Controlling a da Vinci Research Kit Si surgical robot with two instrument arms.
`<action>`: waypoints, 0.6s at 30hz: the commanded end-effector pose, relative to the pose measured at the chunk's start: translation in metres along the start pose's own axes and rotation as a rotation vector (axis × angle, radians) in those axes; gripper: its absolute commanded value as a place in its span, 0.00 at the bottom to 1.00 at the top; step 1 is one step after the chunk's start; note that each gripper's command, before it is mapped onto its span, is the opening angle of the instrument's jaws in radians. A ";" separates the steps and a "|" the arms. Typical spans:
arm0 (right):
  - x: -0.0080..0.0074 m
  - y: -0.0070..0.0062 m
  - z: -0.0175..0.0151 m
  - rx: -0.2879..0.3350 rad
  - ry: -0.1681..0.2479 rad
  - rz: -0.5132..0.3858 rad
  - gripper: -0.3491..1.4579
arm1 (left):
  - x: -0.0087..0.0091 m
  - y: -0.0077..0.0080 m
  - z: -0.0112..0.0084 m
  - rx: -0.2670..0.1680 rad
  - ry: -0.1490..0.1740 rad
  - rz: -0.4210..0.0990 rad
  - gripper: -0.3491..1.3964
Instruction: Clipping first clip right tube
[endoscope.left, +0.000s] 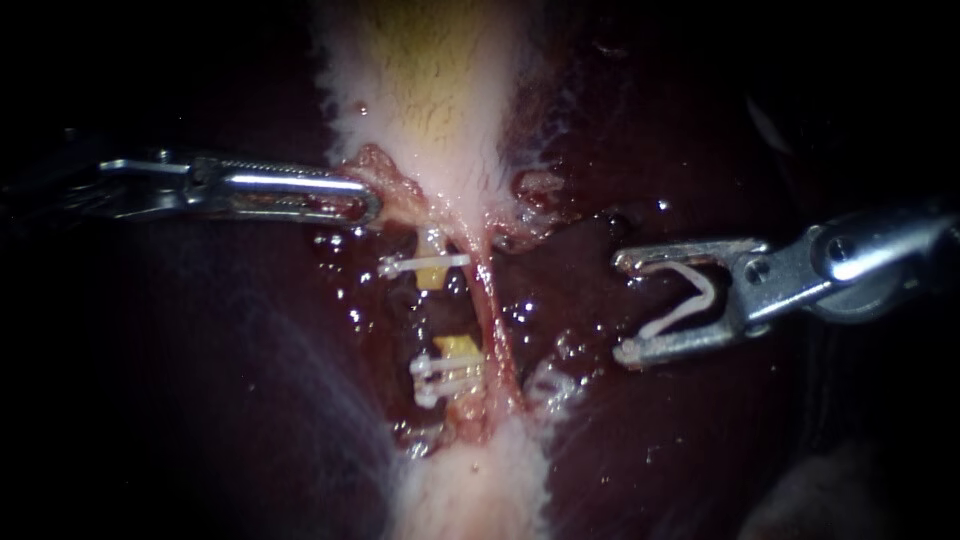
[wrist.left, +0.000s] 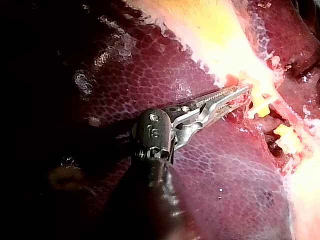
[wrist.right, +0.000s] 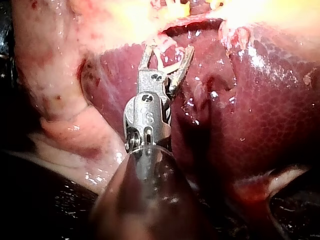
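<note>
While the left instrument (endoscope.left: 372, 205) clamps tissue (endoscope.left: 388, 178) beside the gallbladder (endoscope.left: 430, 80) end of the right tube (endoscope.left: 492, 310), the right instrument (endoscope.left: 622, 308) hangs apart on that tube's other side — jaws spread, cradling a white clip (endoscope.left: 690, 300) — mouth facing the tube, roughly square to its long run.
</note>
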 end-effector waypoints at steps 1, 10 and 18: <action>0.0000 0.0000 0.0000 0.000 0.000 0.000 0.47 | 0.0000 0.0002 -0.0002 -0.001 -0.001 -0.002 0.00; 0.0000 -0.0001 0.0000 0.000 0.000 -0.001 0.47 | 0.0044 0.0048 -0.0076 0.010 0.038 -0.029 0.00; 0.0003 -0.0001 0.0004 -0.002 0.000 0.000 0.47 | 0.0061 0.0073 -0.0100 0.017 0.055 -0.002 0.00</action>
